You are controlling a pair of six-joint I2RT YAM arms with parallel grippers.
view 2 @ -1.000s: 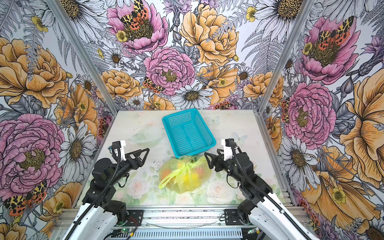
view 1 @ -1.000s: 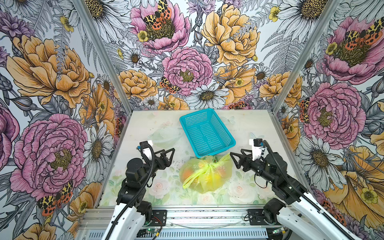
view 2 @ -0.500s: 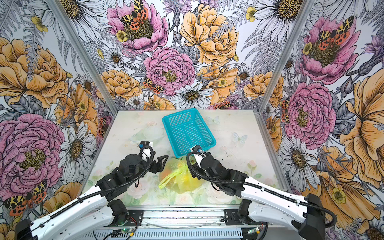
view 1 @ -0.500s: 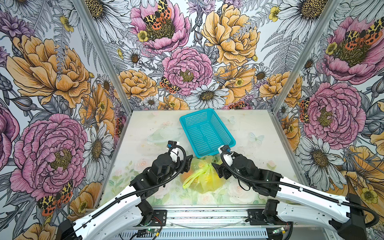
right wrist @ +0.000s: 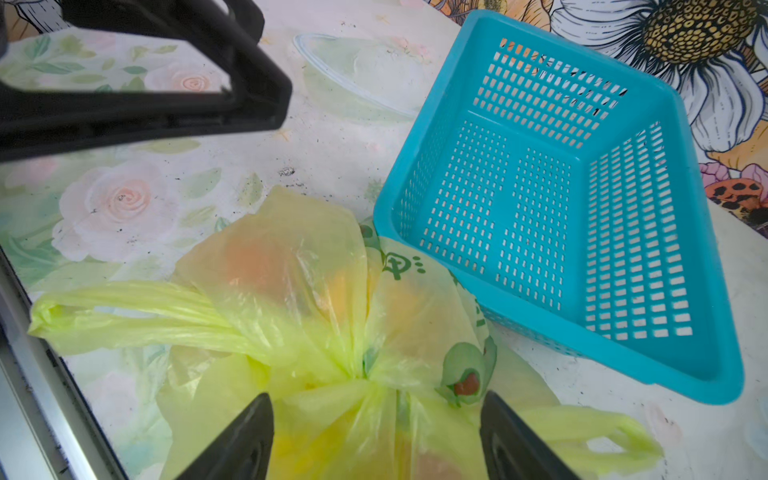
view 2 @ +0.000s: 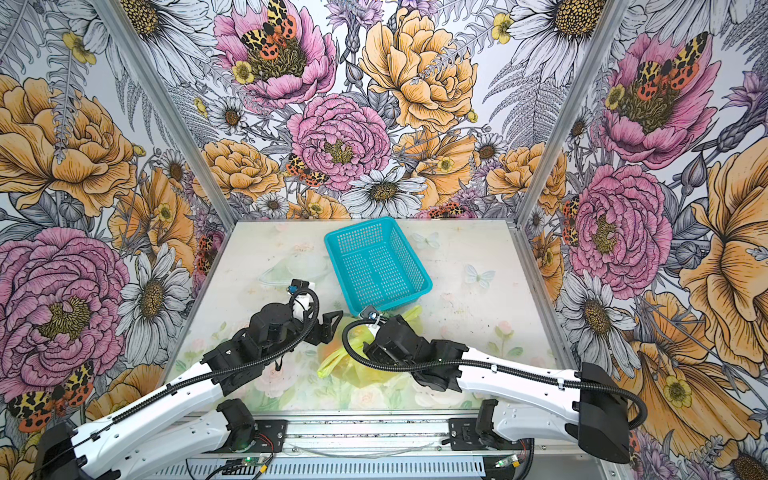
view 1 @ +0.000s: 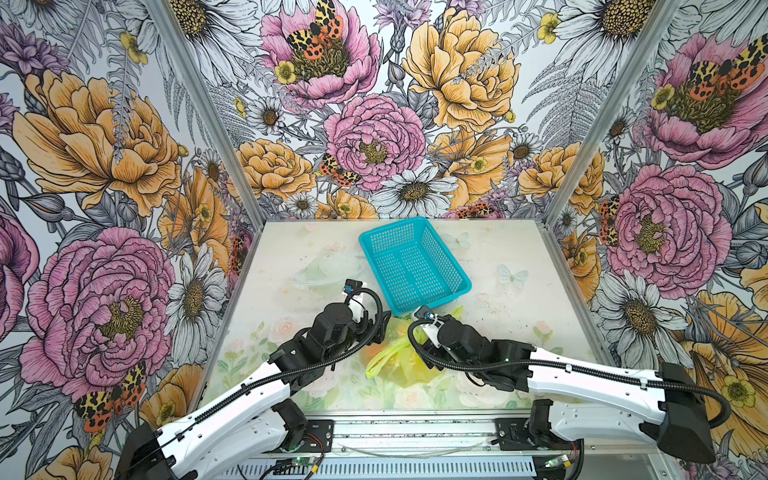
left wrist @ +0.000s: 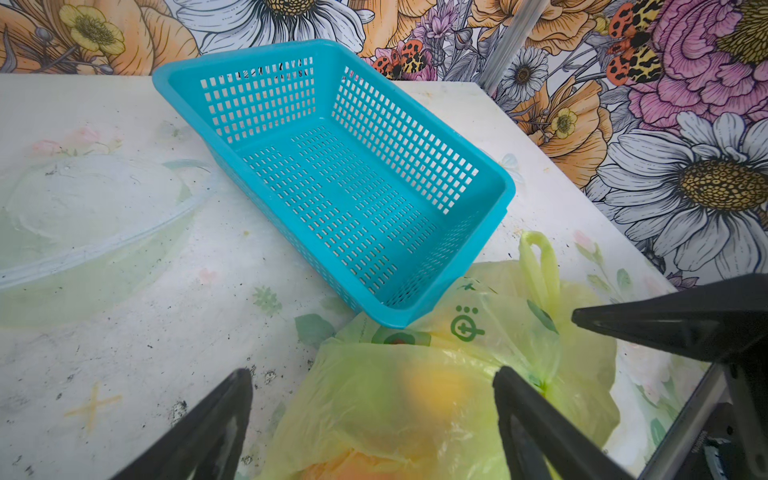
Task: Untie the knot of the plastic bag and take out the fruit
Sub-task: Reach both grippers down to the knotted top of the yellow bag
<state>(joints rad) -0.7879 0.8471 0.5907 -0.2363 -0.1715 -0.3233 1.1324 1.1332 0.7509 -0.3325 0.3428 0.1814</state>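
Both arms have swung in from the sides and now meet over the bag (view 1: 399,363), lower centre in both top views, touching a corner of the empty basket (view 1: 411,266). The left gripper (left wrist: 372,376) hangs over it with jaws wide apart; the right gripper (right wrist: 376,397), jaws also apart, straddles the knot (right wrist: 368,370). Nothing is gripped, so the knot is tied, the fruit (right wrist: 253,262) inside, and untying seems about to start.

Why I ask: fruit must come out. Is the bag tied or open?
Tied: the knot pinches the bag shut in the right wrist view, fruit showing through.
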